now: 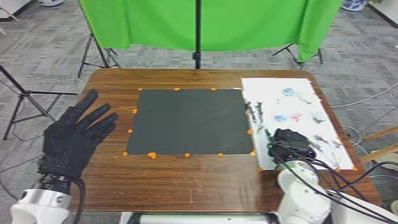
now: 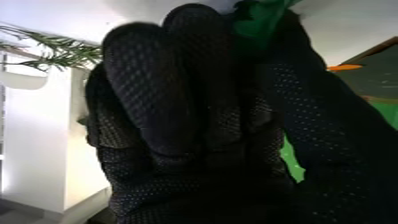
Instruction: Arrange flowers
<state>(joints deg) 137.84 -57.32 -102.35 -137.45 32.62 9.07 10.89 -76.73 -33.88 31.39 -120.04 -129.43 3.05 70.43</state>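
Observation:
In the head view, my right hand [image 1: 291, 142] is over the near part of the white sheet [image 1: 266, 87]. On that sheet lie a blue flower [image 1: 289, 92], a second blue flower [image 1: 280, 118], a pink flower [image 1: 296, 117] and dark green sprigs [image 1: 258, 114]. My right hand [image 2: 169, 100] in the right wrist view has its fingers bent toward the thumb, pinching a green stem [image 2: 258, 25] at their tips. My left hand [image 1: 71, 142] is held open left of the black mat [image 1: 189, 122].
Orange markers [image 1: 153, 155] line the mat on the brown table [image 1: 195, 182]. Behind the table hang a green cloth [image 1: 151, 25] and a stand pole [image 1: 197, 40]. Leafy green twigs [image 2: 67, 47] appear in the right wrist view beside a white surface [image 2: 35, 140].

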